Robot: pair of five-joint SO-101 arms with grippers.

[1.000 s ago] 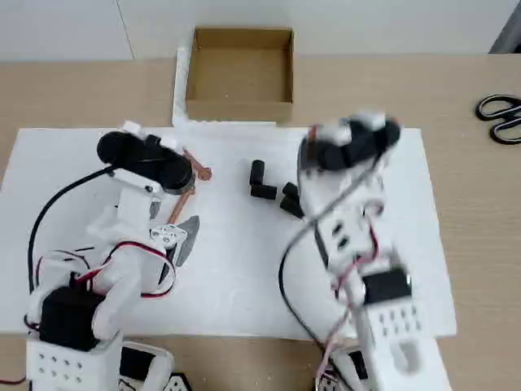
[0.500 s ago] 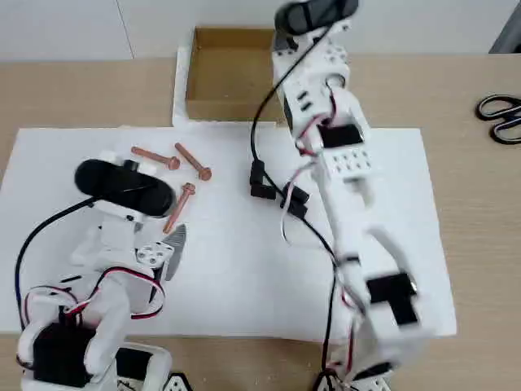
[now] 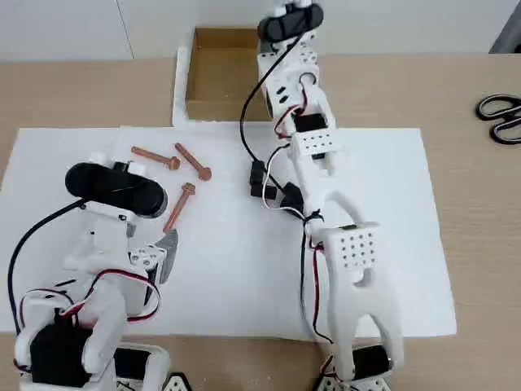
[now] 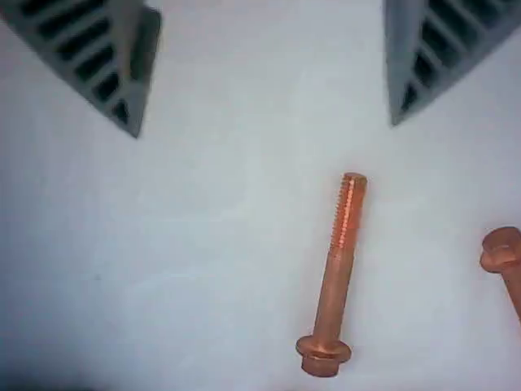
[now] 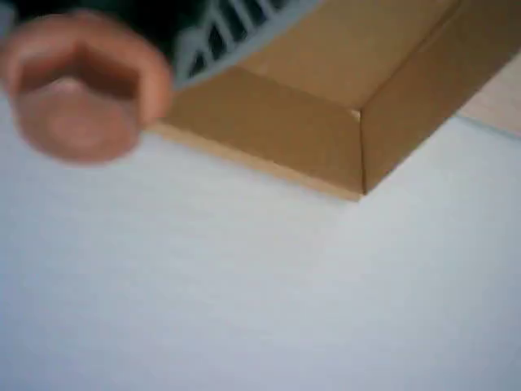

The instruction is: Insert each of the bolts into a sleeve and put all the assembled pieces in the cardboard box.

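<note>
Three loose bolts: copper, lying on the white sheet left of centre in the high view; upper bolt and middle bolt side by side, lower bolt just below them, none touching
Left gripper: fingers spread wide apart, holding nothing; it hangs over the sheet with the lower bolt's threaded tip pointing at the gap between the fingers, clear of both
Right gripper: clamped on a fourth bolt, whose blurred copper head shows beside a grey finger; whether a sleeve sits on it I cannot tell; the right arm stretches up the frame to the right side of the box
Cardboard box: open-topped, top centre of the high view, touching the sheet's far edge
Black sleeves: four in a loose cluster near the sheet's centre, beside the right arm's cable
Scissors: on the bare bench, far right
</note>
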